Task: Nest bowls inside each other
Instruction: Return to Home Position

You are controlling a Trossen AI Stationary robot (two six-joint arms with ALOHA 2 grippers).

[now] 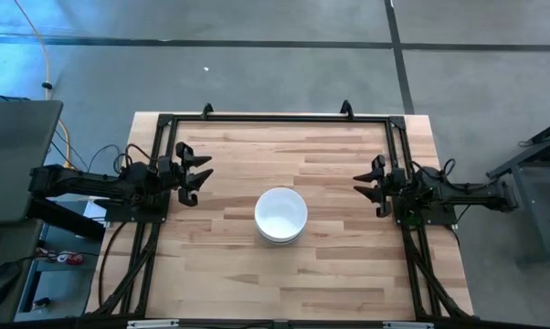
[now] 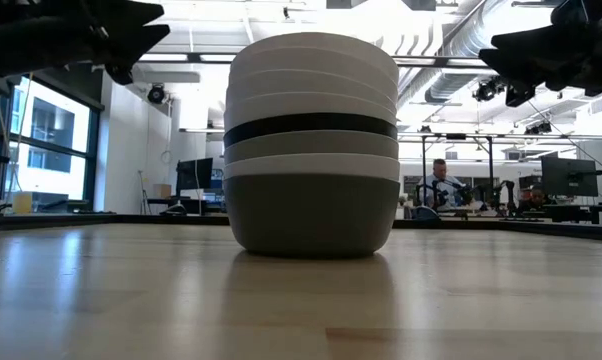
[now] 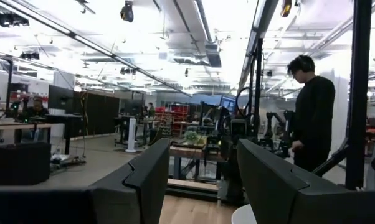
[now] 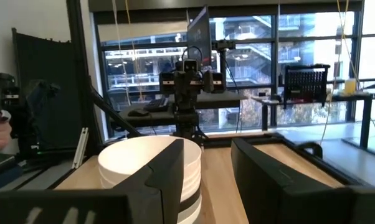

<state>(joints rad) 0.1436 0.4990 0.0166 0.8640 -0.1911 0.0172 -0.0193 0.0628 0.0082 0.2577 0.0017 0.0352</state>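
The bowls [image 1: 280, 216] stood as one single stack near the middle of the counter [image 1: 348, 265], between the two arms and touching neither of them. In the low view the darker grey bowl [image 2: 311, 215] was at the bottom, resting on the counter. A black bowl [image 2: 311, 126] showed as a thin band about halfway up, and white bowls [image 2: 311, 60] made the upper layers. The rims sat level and close, so each bowl seemed properly seated in the one below. I could not count every layer with certainty, but no loose bowl was visible anywhere on the counter, so the nesting looked finished. The left gripper [image 1: 202, 178] hung over the left side of the counter with its fingers apart and nothing between them, well apart from the stack. The right gripper [image 1: 371, 187] was at the opposite side, also spread and empty. In my judgement only the parking of both arms was left, and perhaps that too was nearly complete
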